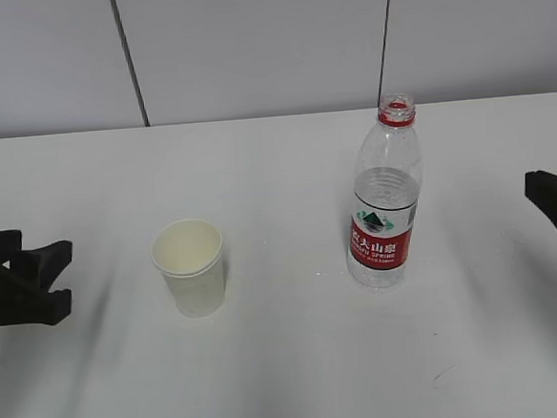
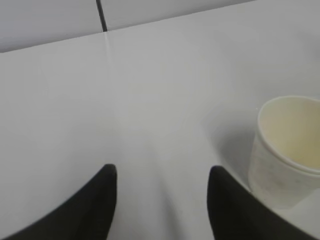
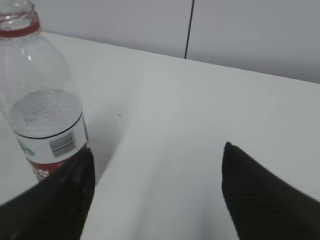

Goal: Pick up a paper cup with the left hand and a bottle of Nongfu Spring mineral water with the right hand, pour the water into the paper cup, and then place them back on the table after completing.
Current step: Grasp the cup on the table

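Note:
A pale paper cup (image 1: 191, 264) stands upright on the white table (image 1: 290, 371), left of centre. It also shows at the right edge of the left wrist view (image 2: 287, 150). An uncapped Nongfu Spring bottle (image 1: 385, 198) with a red label stands upright right of centre, partly filled with clear water. It shows at the left of the right wrist view (image 3: 42, 100). My left gripper (image 2: 161, 172) is open and empty, left of the cup. It sits at the exterior view's left edge (image 1: 58, 272). My right gripper (image 3: 157, 152) is open and empty, to the right of the bottle.
A grey panelled wall (image 1: 248, 39) with dark seams rises behind the table's far edge. Only a tip of the right gripper (image 1: 556, 209) shows at the exterior view's right edge.

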